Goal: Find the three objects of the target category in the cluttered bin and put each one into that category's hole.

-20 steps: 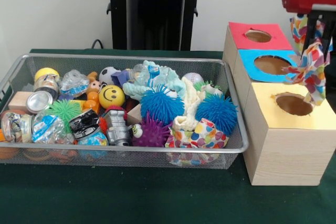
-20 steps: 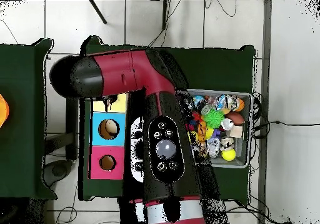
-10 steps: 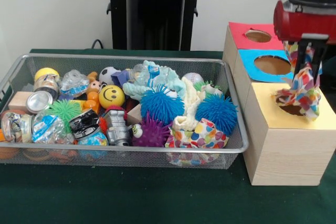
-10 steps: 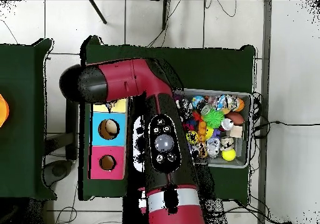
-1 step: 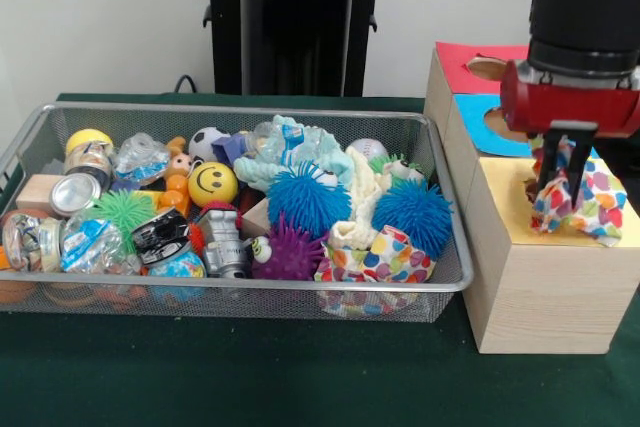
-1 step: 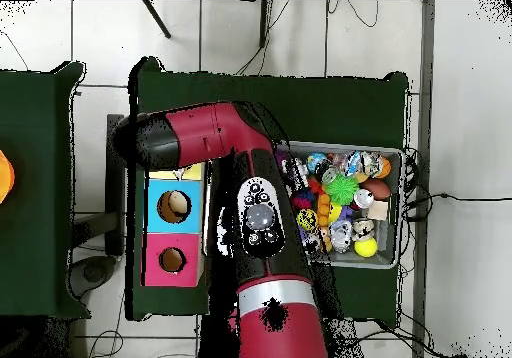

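Note:
My gripper (image 5: 562, 179) hangs low over the yellow-topped box (image 5: 540, 267), shut on a cloth with coloured dots (image 5: 596, 202). The cloth rests bunched on the box top and hides the hole there. In the wire bin (image 5: 230, 292) lie a second dotted cloth (image 5: 385, 257) at the front right corner, a cream cloth (image 5: 365, 197) and a pale blue cloth (image 5: 300, 147). In the overhead view the red arm (image 6: 260, 224) covers the gripper and most of the yellow box (image 6: 192, 171).
Behind the yellow box stand the blue box (image 5: 478, 112) and the red box (image 5: 462, 55), each with a round hole; both holes show from above (image 6: 173, 206) (image 6: 172, 260). The bin also holds spiky balls (image 5: 305, 202), cans, a smiley ball and small toys.
The gripper came almost straight down with the dotted cloth, from hanging above the yellow box to resting the cloth on the yellow box's top.

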